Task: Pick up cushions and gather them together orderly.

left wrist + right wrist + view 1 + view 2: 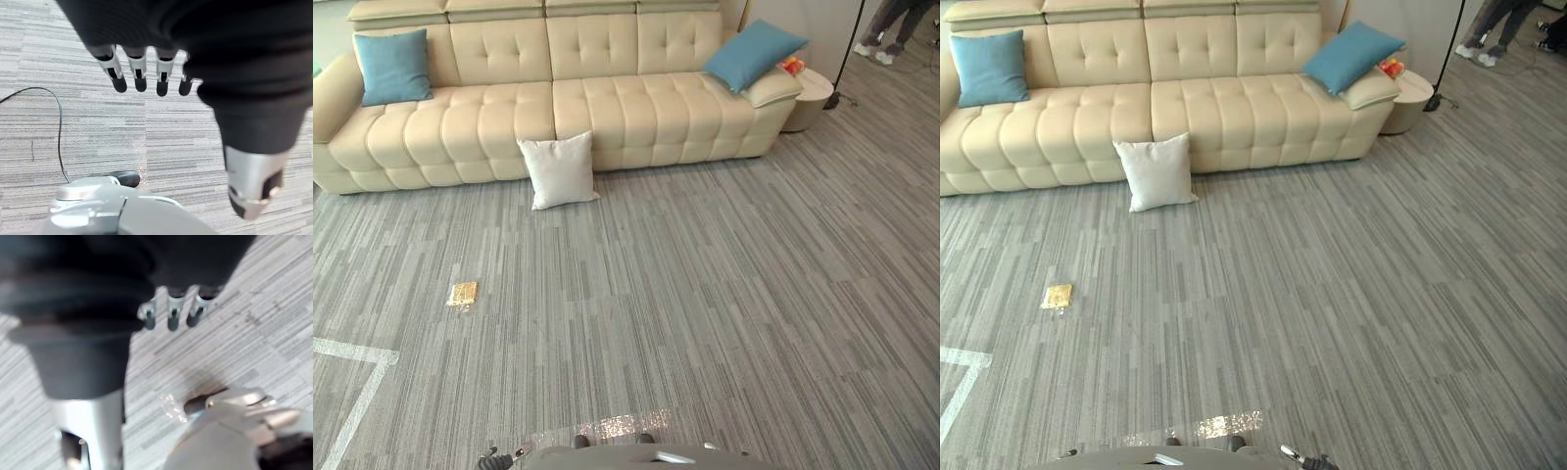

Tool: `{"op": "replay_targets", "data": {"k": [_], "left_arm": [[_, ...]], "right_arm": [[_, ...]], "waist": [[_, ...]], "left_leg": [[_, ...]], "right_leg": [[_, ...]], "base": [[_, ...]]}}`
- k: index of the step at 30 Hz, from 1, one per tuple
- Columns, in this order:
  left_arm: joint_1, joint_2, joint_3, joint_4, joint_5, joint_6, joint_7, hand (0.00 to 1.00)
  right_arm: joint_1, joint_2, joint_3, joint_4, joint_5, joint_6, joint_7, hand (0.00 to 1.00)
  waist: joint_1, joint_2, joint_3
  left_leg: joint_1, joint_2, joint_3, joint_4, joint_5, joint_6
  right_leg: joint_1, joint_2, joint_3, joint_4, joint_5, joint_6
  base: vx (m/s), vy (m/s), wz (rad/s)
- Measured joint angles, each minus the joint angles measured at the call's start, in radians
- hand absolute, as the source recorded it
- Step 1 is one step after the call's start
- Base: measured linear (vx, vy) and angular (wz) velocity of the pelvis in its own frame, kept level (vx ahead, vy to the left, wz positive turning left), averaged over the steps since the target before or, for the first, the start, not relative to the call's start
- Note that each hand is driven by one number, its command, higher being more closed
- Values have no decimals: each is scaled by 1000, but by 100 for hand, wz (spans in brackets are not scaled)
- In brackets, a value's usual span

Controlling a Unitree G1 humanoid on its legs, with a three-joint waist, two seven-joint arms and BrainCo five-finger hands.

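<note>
A cream sofa [607, 108] is running along the far edge of the room, and a wide stretch of grey striped floor [734, 294] is lying open between it and the robot. A white cushion [559, 169] is standing on the floor, leaning against the sofa's front near its middle. One blue cushion [392, 66] is sitting upright at the sofa's left end, and another blue cushion [753, 52] is lying tilted on the right armrest. A small gold item [462, 293] is lying on the floor to the left, well apart from the white cushion, with white tape lines [357, 387] nearer the robot. Beside the sofa's right end, a round side table [815, 95] is standing; a person's legs [891, 27] are showing beyond it. The wrist views are showing the left hand [138, 68] and right hand [172, 313] hanging above the floor, fingers relaxed, holding nothing.
</note>
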Motion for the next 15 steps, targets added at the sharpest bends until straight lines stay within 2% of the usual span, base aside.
{"op": "replay_targets", "data": {"k": [5,15], "left_arm": [[-24,-2,18,15,0,0,0,0],[-29,-3,19,15,0,-3,0,0]], "right_arm": [[-31,3,-3,0,-15,0,0,0],[-58,11,-23,-1,-21,0,0,0]], "waist": [[-2,1,15],[0,1,19]], "left_leg": [[34,1,4,-10,-8,-15],[33,1,11,-11,-6,-16]], "right_leg": [[33,0,-23,-15,6,10],[32,-1,-24,-15,6,11]], "base": [[27,-3,-1],[-47,-19,-2]]}}
